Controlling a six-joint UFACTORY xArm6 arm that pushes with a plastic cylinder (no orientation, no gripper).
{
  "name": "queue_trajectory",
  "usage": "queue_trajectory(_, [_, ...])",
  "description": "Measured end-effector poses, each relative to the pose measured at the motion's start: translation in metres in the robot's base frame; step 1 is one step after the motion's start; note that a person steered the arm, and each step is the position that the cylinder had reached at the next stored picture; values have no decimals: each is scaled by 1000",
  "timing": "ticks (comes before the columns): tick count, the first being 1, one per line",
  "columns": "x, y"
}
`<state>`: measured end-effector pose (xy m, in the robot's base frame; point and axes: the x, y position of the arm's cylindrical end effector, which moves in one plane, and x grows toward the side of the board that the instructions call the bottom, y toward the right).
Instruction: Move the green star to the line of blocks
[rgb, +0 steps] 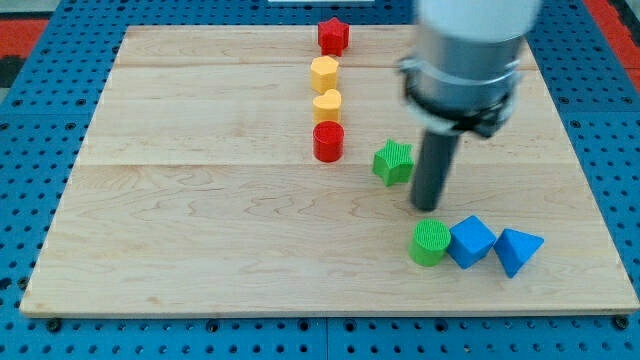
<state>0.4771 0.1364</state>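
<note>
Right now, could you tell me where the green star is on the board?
The green star sits right of the board's centre, just right of the red cylinder that ends the line of blocks, with my tip close by at its lower right.

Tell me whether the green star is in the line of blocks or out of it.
Out. The green star sits apart, to the view's right of the red cylinder that ends the line. My tip is just to the star's lower right.

The arm came down from the view's top, its grey housing blurred, and the dark rod stood upright below it, my tip (428, 207) resting low.
</note>
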Motion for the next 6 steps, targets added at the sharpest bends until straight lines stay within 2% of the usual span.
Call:
queue_trajectory(1, [-63, 26])
queue_trajectory(2, [-38, -46])
queue_trajectory(3, [8, -98])
queue_trajectory(4, [-13, -64])
queue_trajectory(5, [-20, -141])
queue_trajectory(6, [-9, -199])
